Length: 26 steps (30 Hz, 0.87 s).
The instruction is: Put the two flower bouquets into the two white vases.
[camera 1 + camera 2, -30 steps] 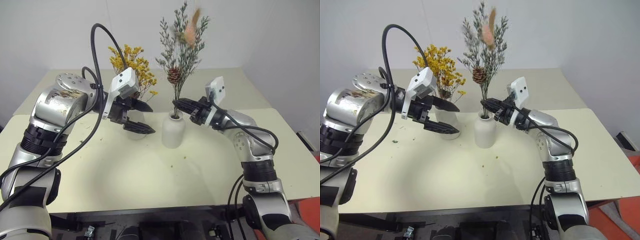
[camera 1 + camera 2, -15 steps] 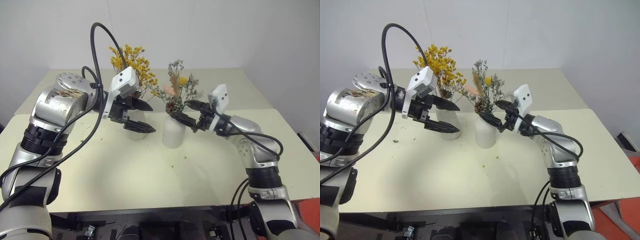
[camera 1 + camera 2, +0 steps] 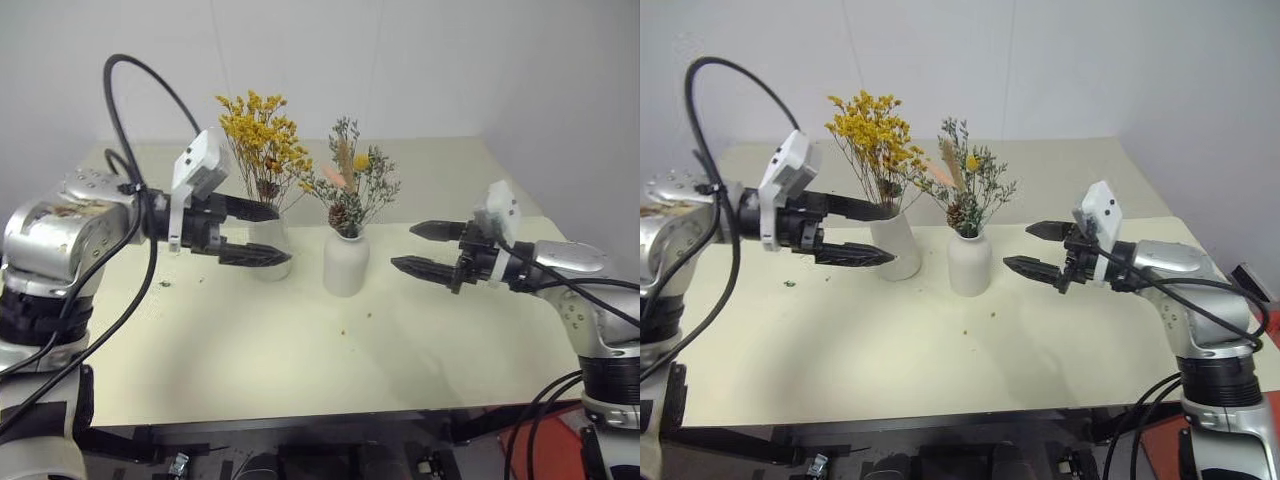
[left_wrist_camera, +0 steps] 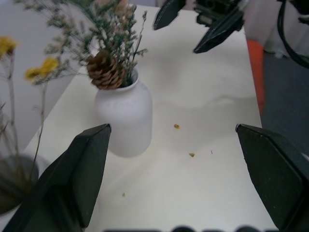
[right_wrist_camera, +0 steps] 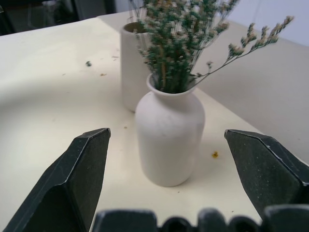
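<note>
While both bouquets stand in their vases, left gripper (image 3: 262, 233) and right gripper (image 3: 420, 250) gape wide, empty, flanking them

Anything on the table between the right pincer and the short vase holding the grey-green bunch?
Nothing but bare tabletop: in the right eye view the open right pincer hangs beside the short vase, apart from it.

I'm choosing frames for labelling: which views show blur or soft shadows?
Left wrist view: the yellow flowers at the edge are blurred, the short vase fairly sharp. Right eye view: even light, faint shadows on the table.
</note>
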{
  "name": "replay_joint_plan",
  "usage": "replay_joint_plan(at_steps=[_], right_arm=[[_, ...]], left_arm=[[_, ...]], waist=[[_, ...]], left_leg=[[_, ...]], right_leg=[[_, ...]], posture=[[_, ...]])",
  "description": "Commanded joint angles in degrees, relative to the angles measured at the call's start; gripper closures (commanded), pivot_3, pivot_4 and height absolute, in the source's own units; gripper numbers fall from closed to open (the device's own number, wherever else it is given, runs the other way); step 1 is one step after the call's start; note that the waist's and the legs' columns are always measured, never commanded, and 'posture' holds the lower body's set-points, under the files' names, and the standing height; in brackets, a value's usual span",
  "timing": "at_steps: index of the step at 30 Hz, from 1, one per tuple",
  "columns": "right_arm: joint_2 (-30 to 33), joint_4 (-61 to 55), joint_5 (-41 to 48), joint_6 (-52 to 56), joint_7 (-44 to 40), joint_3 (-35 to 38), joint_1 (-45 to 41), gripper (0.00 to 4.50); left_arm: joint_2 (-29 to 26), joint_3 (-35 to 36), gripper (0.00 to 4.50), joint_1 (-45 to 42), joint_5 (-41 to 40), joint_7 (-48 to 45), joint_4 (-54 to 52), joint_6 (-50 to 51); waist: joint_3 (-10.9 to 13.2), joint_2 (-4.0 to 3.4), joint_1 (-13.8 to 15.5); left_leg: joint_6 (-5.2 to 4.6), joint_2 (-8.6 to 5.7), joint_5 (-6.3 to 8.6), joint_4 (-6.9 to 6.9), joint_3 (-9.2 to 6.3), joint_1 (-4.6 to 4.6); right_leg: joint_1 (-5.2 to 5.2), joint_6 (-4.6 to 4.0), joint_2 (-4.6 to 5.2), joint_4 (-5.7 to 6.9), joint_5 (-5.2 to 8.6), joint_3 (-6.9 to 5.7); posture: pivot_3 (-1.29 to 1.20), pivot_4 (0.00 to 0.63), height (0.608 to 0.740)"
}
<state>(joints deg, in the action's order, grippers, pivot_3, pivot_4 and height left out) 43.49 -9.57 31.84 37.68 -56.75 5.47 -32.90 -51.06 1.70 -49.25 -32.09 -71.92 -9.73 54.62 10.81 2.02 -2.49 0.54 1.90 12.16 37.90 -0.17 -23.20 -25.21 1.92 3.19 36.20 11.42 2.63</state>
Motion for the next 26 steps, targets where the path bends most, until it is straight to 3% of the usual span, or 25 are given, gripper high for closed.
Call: replay_joint_plan(at_steps=[1,6,13,26], right_arm=[[2.45,-0.1,0.33,-1.03,-2.23,1.44,0.47,0.02],[4.15,1.01,0.0,-1.55,-3.39,1.81,0.88,0.02],[6.0,0.98,0.49,-1.33,-3.94,2.8,1.37,0.02],[7.17,-1.73,1.33,-0.39,-3.23,4.93,3.44,0.02]], left_arm=[[-0.07,11.45,0.0,6.73,-5.58,5.05,-7.6,1.66],[-0.18,22.55,0.0,20.09,-7.59,7.21,-11.82,-3.53],[-3.35,29.51,0.0,33.78,-6.33,3.96,-11.2,-12.1],[-5.44,31.2,0.0,38.34,-7.67,2.44,-7.15,-18.0]], waist=[[0.0,0.0,-0.05],[-0.01,0.0,-0.02],[-0.02,0.03,0.22],[-0.02,0.03,0.36]], left_leg=[[0.0,-0.01,0.0,0.0,0.01,0.0],[0.0,-0.01,0.0,0.01,0.01,0.01],[0.0,0.0,0.0,0.01,0.04,0.06],[0.01,0.02,0.0,0.01,0.05,0.05]], right_leg=[[0.01,0.01,0.02,-0.02,0.0,0.0],[0.02,0.0,0.04,-0.03,-0.01,-0.01],[0.07,-0.02,0.05,-0.06,-0.01,-0.03],[0.06,-0.02,0.06,-0.08,0.0,-0.06]], posture=[[0.0,0.15,0.74],[0.0,0.15,0.74],[0.0,0.15,0.74],[0.0,0.15,0.74]])
